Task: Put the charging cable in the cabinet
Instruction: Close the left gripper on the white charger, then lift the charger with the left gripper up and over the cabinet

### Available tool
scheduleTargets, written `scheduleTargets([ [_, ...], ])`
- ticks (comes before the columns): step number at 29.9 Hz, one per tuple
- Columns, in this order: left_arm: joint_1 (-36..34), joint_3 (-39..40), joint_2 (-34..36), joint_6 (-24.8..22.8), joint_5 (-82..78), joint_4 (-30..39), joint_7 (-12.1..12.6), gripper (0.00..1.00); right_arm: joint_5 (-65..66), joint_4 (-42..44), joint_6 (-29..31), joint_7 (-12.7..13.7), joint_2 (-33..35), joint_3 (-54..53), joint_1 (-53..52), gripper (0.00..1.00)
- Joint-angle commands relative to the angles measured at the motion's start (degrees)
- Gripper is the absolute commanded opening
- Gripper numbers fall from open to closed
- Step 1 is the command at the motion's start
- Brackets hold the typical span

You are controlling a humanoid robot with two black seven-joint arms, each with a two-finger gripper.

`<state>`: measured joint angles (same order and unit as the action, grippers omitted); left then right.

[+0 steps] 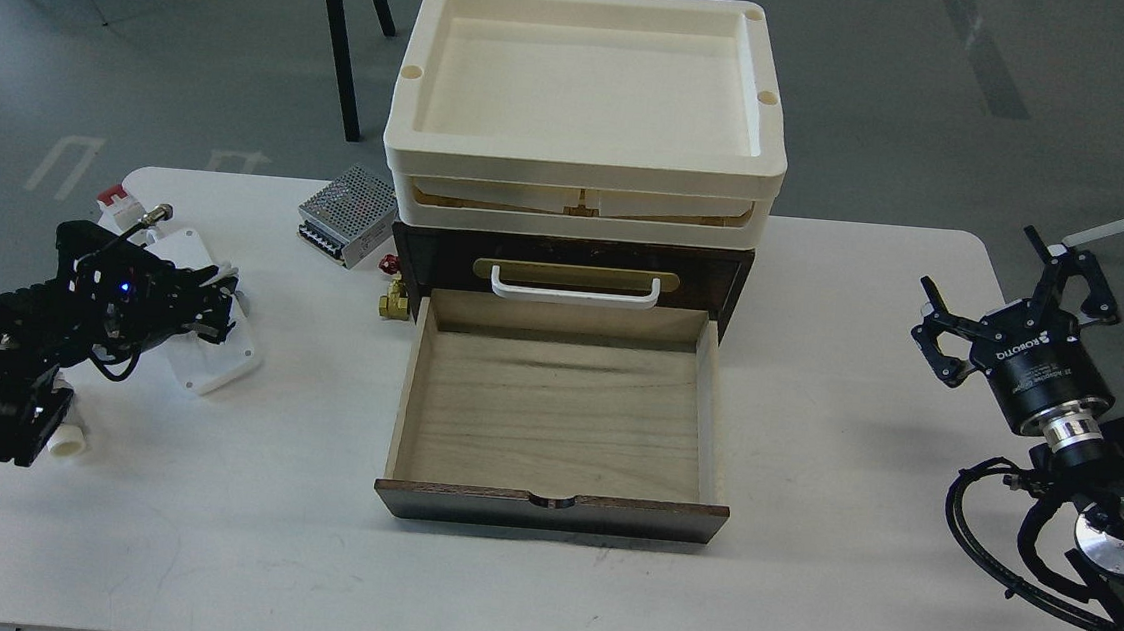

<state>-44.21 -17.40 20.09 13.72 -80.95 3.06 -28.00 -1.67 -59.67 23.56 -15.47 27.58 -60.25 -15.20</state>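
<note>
White rounded-corner table [801, 595] is carrying all items listed. Dark brown wooden cabinet [735, 279] is standing at the table's middle rear, its upper drawer front bearing a white handle on a brass plate [574, 287]; its lower pale wood drawer [560, 406] is standing pulled fully out toward the viewer, with bare boards showing inside. Two cream plastic trays [584, 162] are sitting stacked on the cabinet top, the upper one showing only its bare floor. Right gripper [1019, 301] is hovering over the table's right edge, well apart from the cabinet, its fingers spread wide with nothing between them. Left gripper [207, 303] is lying over the charging cable, a flat white rectangular plastic block [217, 364] resting on the table left of the drawer; the dark fingers are overlapping the block, and whether they are closed on it cannot be told. Small silver perforated-metal box [349, 214] is resting just left of the cabinet's rear corner. Small brass fitting with a red knob [393, 297] is sitting against the cabinet's left side.
</note>
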Motion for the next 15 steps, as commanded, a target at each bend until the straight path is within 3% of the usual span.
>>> scheduleTargets([
  [1,0.0,0.1,0.0,0.1,0.5,0.0,0.0,0.03,0.0,0.0,0.0,0.0,0.0,0.0,0.0,0.99],
  [15,-1.2,0.6,3.8,-0.6,11.3,-1.7,0.0,0.03,0.0,0.1,0.0,0.0,-0.1,0.0,0.0,0.99],
])
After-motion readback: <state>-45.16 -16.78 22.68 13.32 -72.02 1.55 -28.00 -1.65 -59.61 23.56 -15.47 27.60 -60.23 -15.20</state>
